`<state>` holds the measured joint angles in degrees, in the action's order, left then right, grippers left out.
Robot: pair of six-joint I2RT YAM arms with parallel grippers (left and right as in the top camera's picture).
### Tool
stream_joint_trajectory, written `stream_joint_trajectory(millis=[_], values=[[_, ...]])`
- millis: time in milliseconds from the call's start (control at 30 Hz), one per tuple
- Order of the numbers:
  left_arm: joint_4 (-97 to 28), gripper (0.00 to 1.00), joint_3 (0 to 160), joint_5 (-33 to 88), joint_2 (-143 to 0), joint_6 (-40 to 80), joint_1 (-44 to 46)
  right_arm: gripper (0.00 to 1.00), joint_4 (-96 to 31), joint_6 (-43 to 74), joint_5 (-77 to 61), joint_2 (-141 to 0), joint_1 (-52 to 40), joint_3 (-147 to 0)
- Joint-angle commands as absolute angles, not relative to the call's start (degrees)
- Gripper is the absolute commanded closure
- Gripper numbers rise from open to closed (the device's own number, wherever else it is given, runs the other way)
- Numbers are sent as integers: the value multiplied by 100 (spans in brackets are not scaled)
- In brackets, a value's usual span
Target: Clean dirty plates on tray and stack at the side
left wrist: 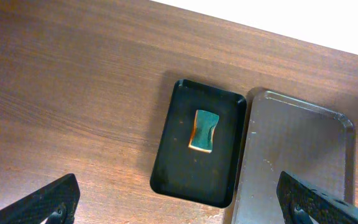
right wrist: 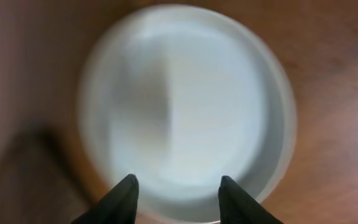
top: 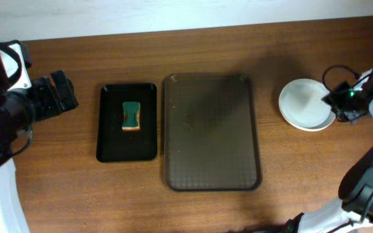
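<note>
The white plates (top: 305, 103) sit stacked on the table right of the dark brown tray (top: 211, 133), which has nothing on it. The top plate (right wrist: 185, 99) fills the blurred right wrist view and looks clean. My right gripper (top: 332, 103) is at the stack's right edge; its fingers (right wrist: 178, 186) are open just over the near rim, holding nothing. My left gripper (top: 60, 94) is at the far left, wide open (left wrist: 179, 202) and empty, high above the table. The tray's back part shows in the left wrist view (left wrist: 291, 162).
A smaller black tray (top: 127, 122) lies left of the brown tray with a green and yellow sponge (top: 131, 115) in it; both show in the left wrist view (left wrist: 201, 146), the sponge (left wrist: 204, 130) lying flat. The table's back edge meets a white wall.
</note>
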<state>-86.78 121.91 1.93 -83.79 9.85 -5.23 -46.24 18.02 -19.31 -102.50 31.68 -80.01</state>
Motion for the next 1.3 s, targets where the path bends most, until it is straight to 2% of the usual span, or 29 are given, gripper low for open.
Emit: stream_joint_trajectory(millis=[0,200,300,400,500,567,867,1000,1167,1267], values=[[-8665,0,12208,174,-8388,910,-541,55,-4602,1483,-2543,-9223,2410,-8420],[-8665,0,12208,174,-8388,910,-541,51,-4912,117,-2283,-8952,-25,-8423],[-8665,0,12208,174,-8388,910,-541,48,-4928,5,-1450,-8952,-827,-8423],[-8667,0,12208,174,-8388,910,-541,41,-4856,-174,-1280,-8952,-1321,-8423],[-8665,0,12208,174,-8388,910,-541,36,-4768,-172,-1280,-8949,-1347,-8423],[-8665,0,12208,176,-8388,910,-541,2,-4757,-169,-1282,-8952,-1343,-8423],[-8665,0,12208,176,-8388,913,-541,2,-4781,-169,-1282,-8952,-1343,-8423],[-8665,0,12208,176,-8388,910,-543,1,-6764,-325,-781,-8270,-711,-8420],[-8665,0,12208,176,-8388,910,-541,2,-5789,-1649,-753,-6108,-49,-7999],[-8665,0,12208,176,-8388,910,-541,2,-4978,-1669,-567,-4971,130,-6890]])
